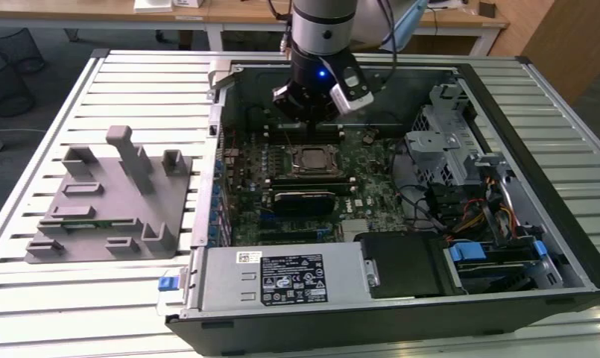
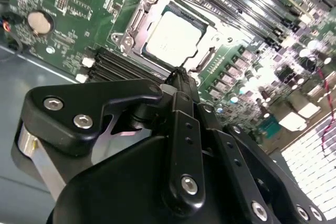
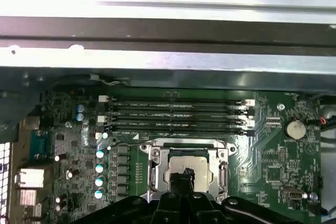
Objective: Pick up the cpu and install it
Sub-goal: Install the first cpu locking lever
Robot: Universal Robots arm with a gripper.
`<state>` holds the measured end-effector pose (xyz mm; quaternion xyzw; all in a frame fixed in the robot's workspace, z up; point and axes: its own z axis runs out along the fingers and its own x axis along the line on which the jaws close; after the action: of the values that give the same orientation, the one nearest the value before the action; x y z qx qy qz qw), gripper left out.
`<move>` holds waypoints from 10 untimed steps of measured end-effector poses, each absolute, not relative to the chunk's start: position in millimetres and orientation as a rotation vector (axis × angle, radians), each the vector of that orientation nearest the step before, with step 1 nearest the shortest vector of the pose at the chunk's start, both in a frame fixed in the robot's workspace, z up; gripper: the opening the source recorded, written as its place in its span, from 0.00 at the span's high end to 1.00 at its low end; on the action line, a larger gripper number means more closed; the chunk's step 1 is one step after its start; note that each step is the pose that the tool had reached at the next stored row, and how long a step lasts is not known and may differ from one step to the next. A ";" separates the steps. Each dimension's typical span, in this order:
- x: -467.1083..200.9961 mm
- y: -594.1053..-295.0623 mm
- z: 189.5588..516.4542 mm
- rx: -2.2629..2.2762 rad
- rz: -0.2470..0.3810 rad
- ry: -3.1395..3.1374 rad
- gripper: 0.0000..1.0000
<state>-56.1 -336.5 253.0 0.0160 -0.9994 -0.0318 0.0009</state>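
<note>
Cpu [image 1: 313, 159]: pale top up, seated flat in the socket [image 1: 291, 154] of the motherboard [image 1: 374, 179] at the exterior view's centre, apparently already placed; gripper [image 1: 302, 119] just above, upper centre, clenched empty, within the computer case [image 1: 379, 321].
</note>
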 end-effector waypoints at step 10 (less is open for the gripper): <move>-70.3 -336.5 251.8 0.099 -0.100 -3.135 0.89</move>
<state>-70.3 -336.5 251.8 0.0314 -0.9990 -0.0318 0.0016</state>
